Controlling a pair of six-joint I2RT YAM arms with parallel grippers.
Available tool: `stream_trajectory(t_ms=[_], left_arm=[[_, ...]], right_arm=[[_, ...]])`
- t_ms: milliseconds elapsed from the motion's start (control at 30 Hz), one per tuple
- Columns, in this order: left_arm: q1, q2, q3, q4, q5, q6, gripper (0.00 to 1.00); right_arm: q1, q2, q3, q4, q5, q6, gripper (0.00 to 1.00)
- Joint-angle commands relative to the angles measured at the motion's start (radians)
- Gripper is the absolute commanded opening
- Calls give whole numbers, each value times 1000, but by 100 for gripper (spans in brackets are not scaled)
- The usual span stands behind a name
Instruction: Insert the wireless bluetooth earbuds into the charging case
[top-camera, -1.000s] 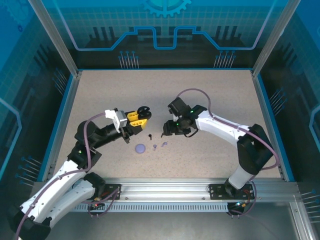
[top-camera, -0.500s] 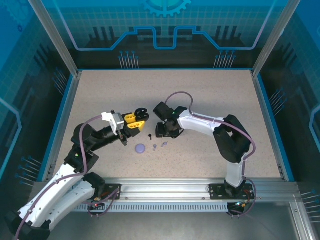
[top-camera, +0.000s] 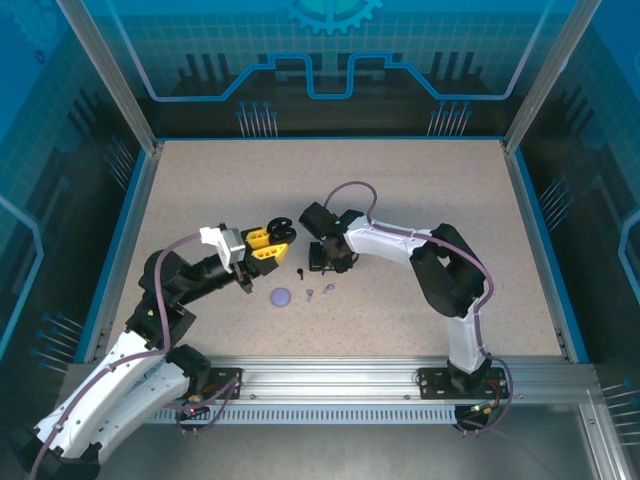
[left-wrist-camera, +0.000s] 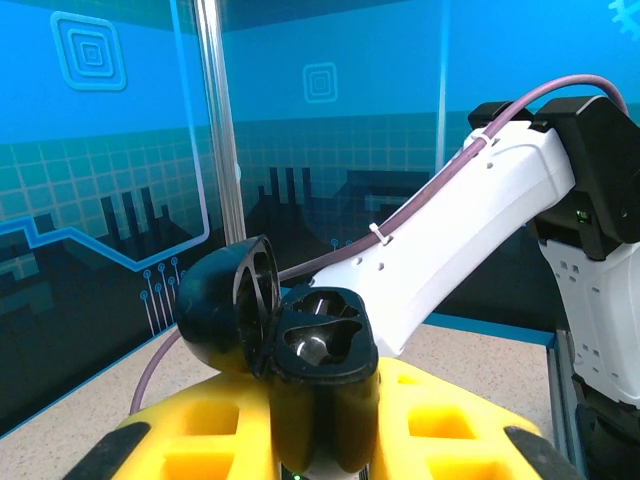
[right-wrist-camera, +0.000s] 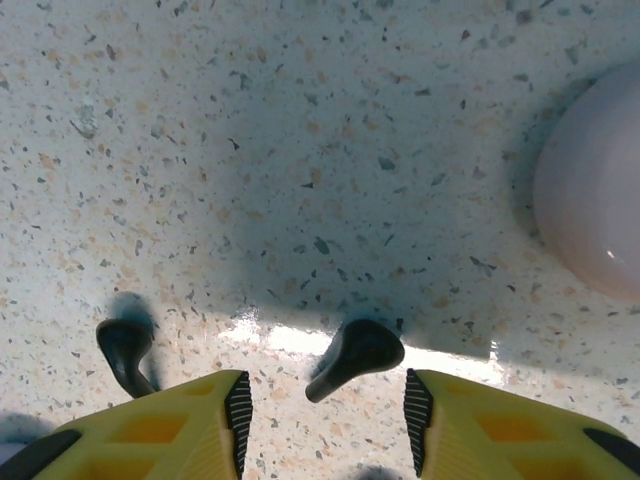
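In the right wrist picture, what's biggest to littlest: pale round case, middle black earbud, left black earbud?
1. pale round case, though cut off by the edge.
2-3. middle black earbud and left black earbud: too alike to rank.

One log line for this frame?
left gripper: holds open black charging case | right gripper: open around black earbud on table | stage: pre-grasp

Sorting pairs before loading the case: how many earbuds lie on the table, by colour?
Black earbuds: 2
Lavender earbuds: 2
Total: 4
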Motion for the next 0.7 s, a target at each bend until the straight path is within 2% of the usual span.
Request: stream_trajectory(t_ms=[0, 500, 667], left_arm=[[-4, -15, -10, -7, 17, 5, 0], [-5, -10, -13, -3, 8, 11, 0], [-5, -9, -11, -8, 8, 14, 0]], right_arm=[[6, 30, 34, -43, 25, 15, 46], [0, 62, 41, -44, 19, 18, 45], [-5, 77, 51, -36, 8, 11, 41]])
